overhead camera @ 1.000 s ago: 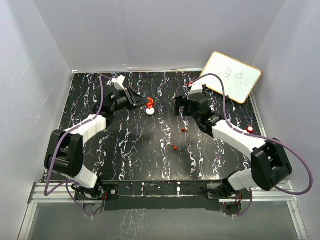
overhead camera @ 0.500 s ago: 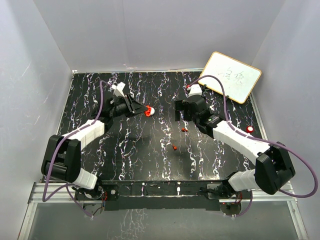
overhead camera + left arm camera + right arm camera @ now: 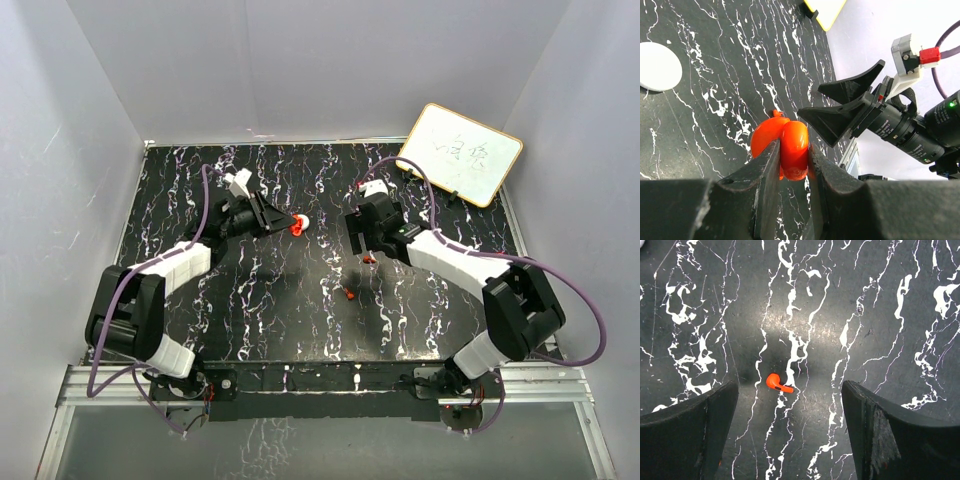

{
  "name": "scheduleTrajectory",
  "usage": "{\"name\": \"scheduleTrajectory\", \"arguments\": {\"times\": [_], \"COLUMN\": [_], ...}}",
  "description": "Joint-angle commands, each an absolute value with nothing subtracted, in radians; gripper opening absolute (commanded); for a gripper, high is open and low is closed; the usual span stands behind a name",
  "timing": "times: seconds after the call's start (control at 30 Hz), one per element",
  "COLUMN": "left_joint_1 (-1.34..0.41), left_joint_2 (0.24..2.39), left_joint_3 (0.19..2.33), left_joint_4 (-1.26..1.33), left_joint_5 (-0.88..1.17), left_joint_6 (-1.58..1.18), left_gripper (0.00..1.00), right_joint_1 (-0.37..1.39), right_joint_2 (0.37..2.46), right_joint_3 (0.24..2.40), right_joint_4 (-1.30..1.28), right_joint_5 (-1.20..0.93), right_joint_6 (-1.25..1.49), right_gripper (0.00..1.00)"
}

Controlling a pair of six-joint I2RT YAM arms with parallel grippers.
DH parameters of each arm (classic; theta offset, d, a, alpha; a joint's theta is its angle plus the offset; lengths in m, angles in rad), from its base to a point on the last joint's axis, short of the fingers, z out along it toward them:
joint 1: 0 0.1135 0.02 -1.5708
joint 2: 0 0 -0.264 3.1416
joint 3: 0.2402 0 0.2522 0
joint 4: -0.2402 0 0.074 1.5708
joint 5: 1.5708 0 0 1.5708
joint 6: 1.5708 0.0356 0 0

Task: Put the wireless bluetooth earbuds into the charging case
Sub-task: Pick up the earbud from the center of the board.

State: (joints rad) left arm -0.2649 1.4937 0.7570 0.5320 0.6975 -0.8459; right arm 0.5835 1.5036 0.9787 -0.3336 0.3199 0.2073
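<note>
Top view: the right arm has swung in from the whiteboard (image 3: 460,152) corner toward the middle of the table (image 3: 250,310). The right gripper (image 3: 362,240) now hangs over one red earbud (image 3: 368,259). Its jaws stand wide and are just starting to narrow, with nothing in them. That looks like a pickup coming.

The left gripper (image 3: 288,220) has drifted nearer too. It is clamped on the red case (image 3: 298,226), with a white disc (image 3: 305,218) peeking out just beside it. A second earbud (image 3: 349,294) lies closer to the arm bases, well apart from both hands. There is bare table all round, and the walls (image 3: 100,100) and the table's edges stay well away from either hand.

Left wrist: the fingers (image 3: 767,165) are pinched tight on the red case (image 3: 785,145), which is held clear of the tabletop. The white disc (image 3: 657,65) sits off to the far left, untouched. The right gripper (image 3: 809,101) looms near, fingers spread. The gap between the two hands is the tight spot, I'd say.

Right wrist: the earbud (image 3: 777,384) lies flat on the marble. It is between the spread fingers but nearer the left one, touching neither. The right gripper (image 3: 789,395) has free table on every side, so there is plenty of room to drop straight down. No earbud is in the case yet.
</note>
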Motion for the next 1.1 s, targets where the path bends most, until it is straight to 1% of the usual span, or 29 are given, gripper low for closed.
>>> {"name": "scheduleTrajectory", "arguments": {"times": [0.0,0.2,0.3,0.33,0.43,0.53,0.6,0.73,0.93,1.07], "left_joint_1": [-0.269,-0.270,-0.273,-0.273,-0.277,-0.282,-0.282,-0.282,-0.284,-0.285], "left_joint_2": [1.503,1.485,1.478,1.479,1.494,1.497,1.489,1.461,1.433,1.395], "left_joint_3": [0.764,0.753,0.684,0.690,0.768,0.771,0.775,0.761,0.763,0.763], "left_joint_4": [0.567,0.557,0.662,0.654,0.491,0.550,0.544,0.564,0.564,0.502], "left_joint_5": [0.740,0.735,0.737,0.746,0.718,0.729,0.723,0.707,0.711,0.691], "left_joint_6": [-0.852,-0.853,-0.907,-0.898,-0.808,-0.832,-0.840,-0.855,-0.870,-0.842], "left_gripper": [0.00,0.00,0.00,0.00,0.00,0.00,0.00,0.00,0.00,0.00], "right_joint_1": [0.594,0.616,0.617,0.619,0.626,0.630,0.630,0.629,0.632,0.632], "right_joint_2": [1.523,1.536,1.556,1.564,1.553,1.493,1.464,1.472,1.476,1.453], "right_joint_3": [1.065,1.055,1.038,1.051,1.072,1.029,1.026,1.082,1.097,1.086], "right_joint_4": [-0.399,-0.405,-0.383,-0.397,-0.434,-0.342,-0.296,-0.318,-0.315,-0.299], "right_joint_5": [0.343,0.340,0.331,0.336,0.356,0.306,0.276,0.261,0.232,0.234], "right_joint_6": [0.154,0.135,0.127,0.121,0.127,0.123,0.118,0.120,0.118,0.118], "right_gripper": [0.81,0.79,0.78,0.77,0.76,0.76,0.77,0.77,0.77,0.79]}}
